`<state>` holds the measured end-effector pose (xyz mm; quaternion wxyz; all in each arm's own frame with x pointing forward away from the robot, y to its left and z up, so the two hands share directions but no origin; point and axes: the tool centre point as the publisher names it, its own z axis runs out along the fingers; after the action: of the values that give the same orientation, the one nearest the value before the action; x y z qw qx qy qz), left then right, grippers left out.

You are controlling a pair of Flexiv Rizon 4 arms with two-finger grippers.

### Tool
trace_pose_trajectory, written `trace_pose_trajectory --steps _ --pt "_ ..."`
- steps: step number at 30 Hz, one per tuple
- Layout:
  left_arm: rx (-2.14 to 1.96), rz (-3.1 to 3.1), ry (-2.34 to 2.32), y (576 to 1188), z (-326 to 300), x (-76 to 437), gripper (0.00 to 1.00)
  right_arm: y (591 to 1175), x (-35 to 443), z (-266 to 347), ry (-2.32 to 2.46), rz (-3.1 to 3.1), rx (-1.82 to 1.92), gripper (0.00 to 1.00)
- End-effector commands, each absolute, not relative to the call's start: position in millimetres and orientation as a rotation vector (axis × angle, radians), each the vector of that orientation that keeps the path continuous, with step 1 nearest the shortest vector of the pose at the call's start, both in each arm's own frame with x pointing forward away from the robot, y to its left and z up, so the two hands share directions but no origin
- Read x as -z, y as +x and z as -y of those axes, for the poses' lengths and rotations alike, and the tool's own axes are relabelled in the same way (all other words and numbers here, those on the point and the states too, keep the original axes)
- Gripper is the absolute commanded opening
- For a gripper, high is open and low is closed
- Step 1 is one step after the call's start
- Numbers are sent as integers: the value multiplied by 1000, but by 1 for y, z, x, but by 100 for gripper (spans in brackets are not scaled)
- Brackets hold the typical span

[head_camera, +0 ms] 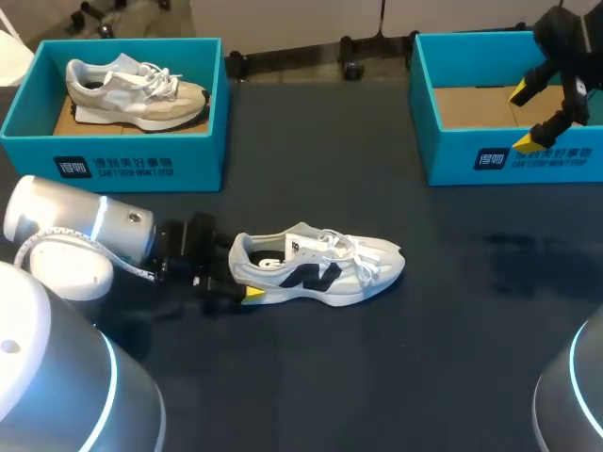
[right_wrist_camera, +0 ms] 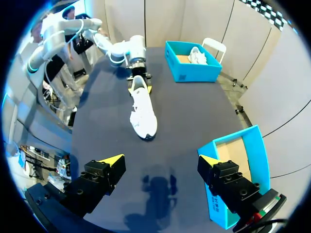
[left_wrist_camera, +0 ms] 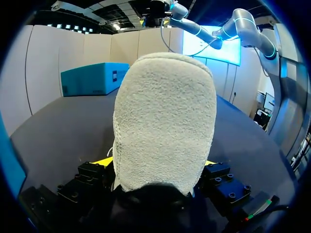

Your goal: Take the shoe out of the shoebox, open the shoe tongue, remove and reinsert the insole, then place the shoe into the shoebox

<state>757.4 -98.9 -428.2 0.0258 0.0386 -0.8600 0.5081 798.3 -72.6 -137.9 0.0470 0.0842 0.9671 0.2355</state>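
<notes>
A white sneaker (head_camera: 320, 271) with a black side logo stands upright on the dark counter (head_camera: 424, 367). The left jaws are open around its fuzzy heel, and the right jaws gape wide by a teal shoebox (head_camera: 509, 162).

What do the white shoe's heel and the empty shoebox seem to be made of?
The white shoe's heel looks like soft napped fabric or suede, matt: its surface is fuzzy. The empty shoebox is probably cardboard: bare brown floor, smooth teal walls.

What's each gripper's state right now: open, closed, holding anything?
Left gripper: open around the heel of the white sneaker.
Right gripper: open, empty.
</notes>
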Motion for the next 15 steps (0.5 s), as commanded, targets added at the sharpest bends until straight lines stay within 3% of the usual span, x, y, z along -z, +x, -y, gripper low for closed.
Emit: trace_pose_trajectory --steps 1,15 --pt "-1565 2659 119 757 104 432 0 800 138 72 258 -2954 -714 100" --pt "-1565 2659 119 757 104 432 0 797 131 17 967 -2670 -813 100"
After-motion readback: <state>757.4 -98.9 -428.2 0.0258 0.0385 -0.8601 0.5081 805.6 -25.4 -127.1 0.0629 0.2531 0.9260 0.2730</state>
